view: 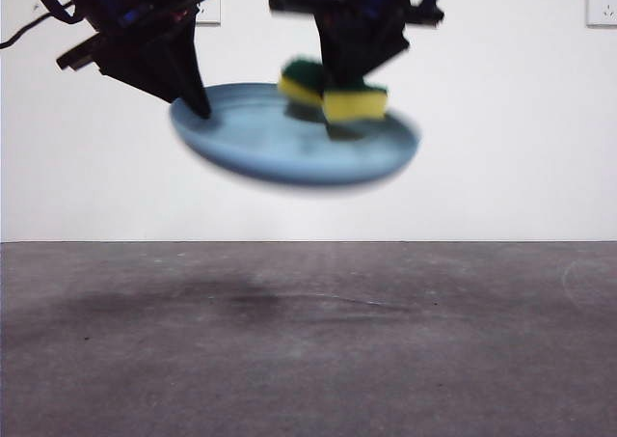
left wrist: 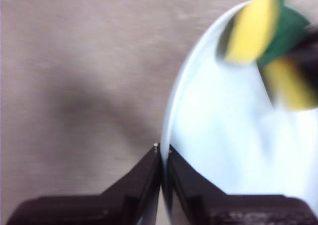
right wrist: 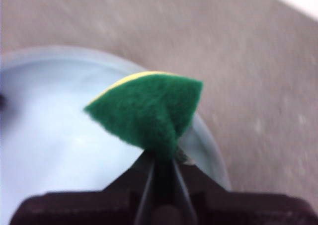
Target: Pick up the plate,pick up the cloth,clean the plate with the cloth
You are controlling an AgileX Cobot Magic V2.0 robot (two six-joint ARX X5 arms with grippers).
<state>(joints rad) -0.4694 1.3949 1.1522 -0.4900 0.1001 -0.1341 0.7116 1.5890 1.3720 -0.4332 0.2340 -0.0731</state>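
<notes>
The light-blue plate (view: 289, 148) hangs tilted in the air, well above the table. My left gripper (view: 198, 104) is shut on the plate's rim at its left side; the left wrist view shows the jaws pinching the rim (left wrist: 163, 153) of the plate (left wrist: 223, 150). My right gripper (view: 349, 75) is shut on the cloth, a yellow sponge with a green scouring layer (view: 333, 95), folded between the jaws and pressed on the plate's inner surface. The right wrist view shows the gripper (right wrist: 161, 160) squeezing the green face of the sponge (right wrist: 146, 111) over the plate (right wrist: 49, 135). The sponge also shows in the left wrist view (left wrist: 258, 26).
The grey table (view: 308, 341) lies below, with the plate's shadow (view: 231, 302) on it. A white wall stands behind, with a socket (view: 602, 5) at the top right.
</notes>
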